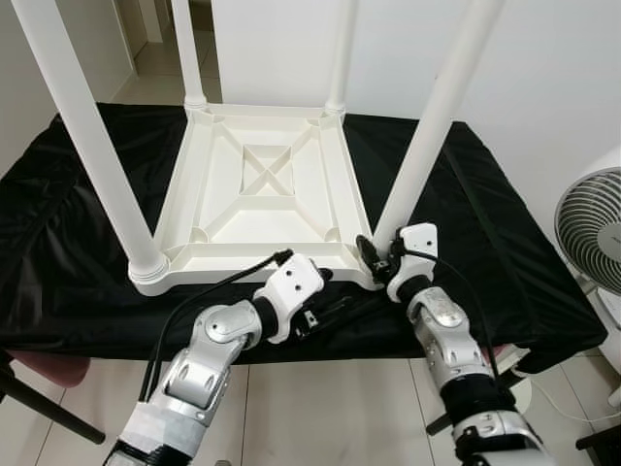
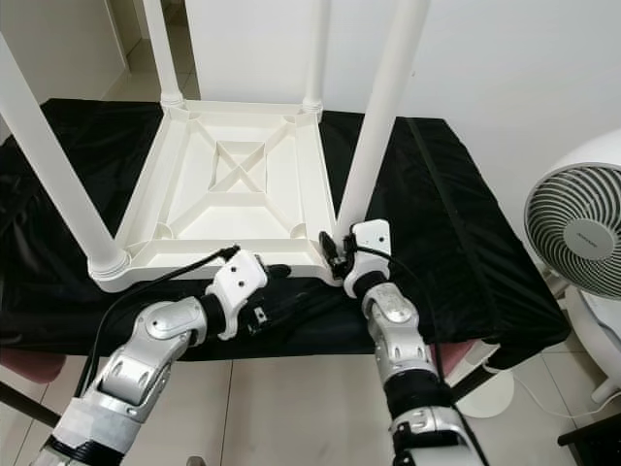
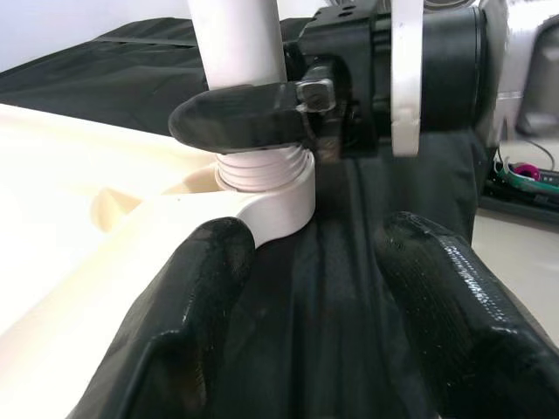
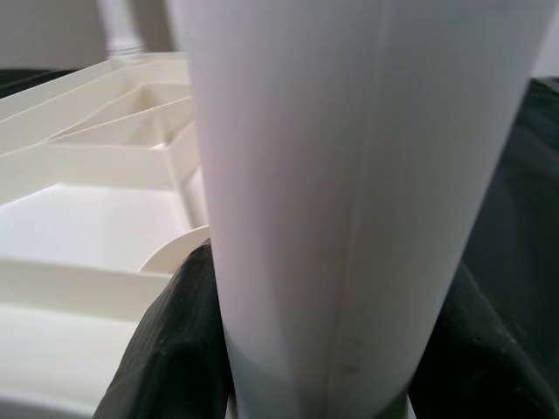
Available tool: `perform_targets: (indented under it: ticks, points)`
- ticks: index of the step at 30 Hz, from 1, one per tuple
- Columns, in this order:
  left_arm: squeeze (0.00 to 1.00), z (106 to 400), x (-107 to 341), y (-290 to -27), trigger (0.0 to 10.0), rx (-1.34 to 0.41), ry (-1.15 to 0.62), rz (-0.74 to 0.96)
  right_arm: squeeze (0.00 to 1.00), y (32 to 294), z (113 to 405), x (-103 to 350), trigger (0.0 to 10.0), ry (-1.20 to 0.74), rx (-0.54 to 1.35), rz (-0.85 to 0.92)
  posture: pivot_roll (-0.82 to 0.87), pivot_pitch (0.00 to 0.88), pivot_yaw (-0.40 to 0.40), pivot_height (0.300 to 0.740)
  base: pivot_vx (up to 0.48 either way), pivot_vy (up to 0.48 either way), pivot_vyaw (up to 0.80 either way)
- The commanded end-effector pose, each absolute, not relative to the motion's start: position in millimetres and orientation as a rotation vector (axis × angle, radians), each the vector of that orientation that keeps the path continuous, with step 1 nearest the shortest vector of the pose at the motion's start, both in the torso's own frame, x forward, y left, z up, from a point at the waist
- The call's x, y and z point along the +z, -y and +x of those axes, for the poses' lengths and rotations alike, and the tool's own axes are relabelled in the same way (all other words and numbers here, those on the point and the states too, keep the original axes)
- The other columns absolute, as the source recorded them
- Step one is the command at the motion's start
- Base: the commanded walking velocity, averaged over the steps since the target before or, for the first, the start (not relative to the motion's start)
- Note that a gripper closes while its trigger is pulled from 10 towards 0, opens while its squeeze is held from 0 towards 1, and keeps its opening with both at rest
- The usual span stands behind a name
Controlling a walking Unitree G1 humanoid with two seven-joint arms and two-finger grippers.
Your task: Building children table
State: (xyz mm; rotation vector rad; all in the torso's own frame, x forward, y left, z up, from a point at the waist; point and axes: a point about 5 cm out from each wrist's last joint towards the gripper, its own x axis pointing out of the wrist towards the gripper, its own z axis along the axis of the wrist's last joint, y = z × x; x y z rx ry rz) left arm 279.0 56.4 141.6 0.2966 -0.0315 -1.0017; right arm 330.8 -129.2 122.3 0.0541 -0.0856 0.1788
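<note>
So closest to the camera you've got the two silver arms coming up from the bottom; the left gripper (image 1: 325,311) sits low at the near edge of the black cloth-covered table (image 1: 505,243), its two black fingers (image 3: 196,305) spread apart with nothing between them, one of them by the near edge of the white plastic children's table top (image 1: 262,189); the right gripper (image 1: 374,254) is just beside it, a bit further in, and its fingers are clamped around the bottom of the near-right white round table leg (image 1: 432,126); from the left wrist view you can see one black finger wrapped across that leg just above the threaded collar, with thread ridges still showing above the socket, so the leg isn't seated all the way down.

The table top itself lies upside down on the black cloth, ribbed underside up, with an X-shaped brace in the middle; the near-left white leg (image 1: 92,146) stands in its corner socket and leans out toward the camera; further back the two far white legs (image 1: 189,49) stand upright in the far corners.

Off to the robot's right, on the pale tiled floor (image 1: 310,408) past the table end, there's a white pedestal fan (image 2: 577,228); behind everything is a plain white wall (image 1: 543,68).
</note>
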Motion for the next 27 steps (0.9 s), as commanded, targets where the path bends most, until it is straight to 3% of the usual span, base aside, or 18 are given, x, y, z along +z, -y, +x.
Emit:
perform_targets:
  ticks: [1, 17, 19, 21, 22, 23, 24, 27]
  points:
    - [0.00, 286, 141, -59, 10.0, -0.893, 0.035, 0.293, 0.00, 128, 326, 107, 0.0, 0.008, 0.101, 0.117, 0.09, 0.011, -0.035, 0.740, 0.000, 0.000, 0.00]
    - [0.00, 306, 142, -62, 10.0, -0.753, 0.052, 0.265, 0.00, 115, 324, 106, 0.0, -0.024, -0.005, 0.129, 0.08, 0.016, -0.048, 0.740, 0.000, 0.000, 0.00]
    - [0.00, 314, 148, -69, 10.0, -0.705, 0.072, 0.259, 0.00, 122, 326, 105, 10.0, -0.036, -0.039, 0.097, 0.08, 0.019, -0.048, 0.740, 0.000, 0.000, 0.00]
    - [0.00, 317, 150, -71, 10.0, -0.690, 0.076, 0.250, 0.00, 125, 327, 106, 10.0, -0.035, -0.049, 0.089, 0.08, 0.019, -0.046, 0.740, 0.000, 0.000, 0.00]
    - [0.00, 319, 152, -74, 10.0, -0.680, 0.082, 0.240, 0.83, 127, 327, 107, 10.0, -0.022, -0.054, 0.099, 0.08, 0.019, -0.045, 0.740, 0.000, 0.000, 0.00]
    - [0.00, 319, 152, -74, 10.0, -0.680, 0.082, 0.240, 0.83, 127, 327, 107, 10.0, -0.022, -0.054, 0.099, 0.08, 0.019, -0.045, 0.740, 0.000, 0.000, 0.00]
    - [0.00, 320, 154, -75, 10.0, -0.671, 0.087, 0.235, 1.00, 129, 327, 109, 10.0, -0.007, -0.054, 0.102, 0.08, 0.019, -0.044, 0.740, 0.000, 0.000, 0.00]
    - [0.00, 322, 155, -78, 10.0, -0.653, 0.091, 0.218, 1.00, 133, 326, 114, 10.0, 0.025, -0.052, 0.112, 0.08, 0.020, -0.043, 0.740, 0.000, 0.000, 0.00]
